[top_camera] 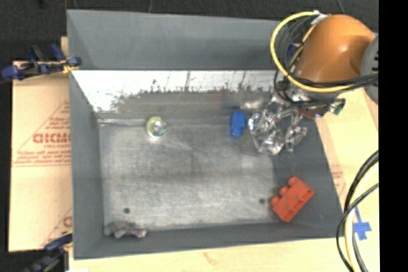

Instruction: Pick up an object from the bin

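Small blue block (237, 125) near back wall, tool (277, 132) just beside it, grip unclear

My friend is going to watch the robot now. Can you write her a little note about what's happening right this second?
Gripper: down in the upper right of the bin; whether it grips anything can't be told.
Things: small blue piece just left of the gripper; red block in the lower right corner; clear round thing at upper left; grey scrap in the lower left corner.
Done: nothing seen lifted out.
Left: grip one thing, probably the nearby blue piece, and lift it clear.
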### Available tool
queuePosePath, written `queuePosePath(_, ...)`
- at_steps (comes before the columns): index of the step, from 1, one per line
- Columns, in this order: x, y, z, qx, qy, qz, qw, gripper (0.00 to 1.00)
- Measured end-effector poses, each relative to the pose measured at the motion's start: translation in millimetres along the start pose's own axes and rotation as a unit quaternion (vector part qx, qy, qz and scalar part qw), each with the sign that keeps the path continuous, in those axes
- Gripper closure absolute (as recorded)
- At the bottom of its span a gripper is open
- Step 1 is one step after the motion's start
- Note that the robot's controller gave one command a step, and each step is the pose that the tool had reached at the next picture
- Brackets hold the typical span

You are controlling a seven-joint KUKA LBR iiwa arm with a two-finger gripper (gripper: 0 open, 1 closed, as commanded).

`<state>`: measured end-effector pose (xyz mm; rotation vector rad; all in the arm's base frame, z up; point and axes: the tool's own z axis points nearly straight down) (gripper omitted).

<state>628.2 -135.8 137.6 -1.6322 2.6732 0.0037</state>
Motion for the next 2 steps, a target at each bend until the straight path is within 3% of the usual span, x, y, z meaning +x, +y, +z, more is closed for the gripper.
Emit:
queuePosePath(1,-3.1,0,-2,0.000,-0.0006,-0.001,1.0000,1.00)
queuePosePath(2,-4.4,-1,-51,0.001,0.0024,0.000,1.0000,1.00)
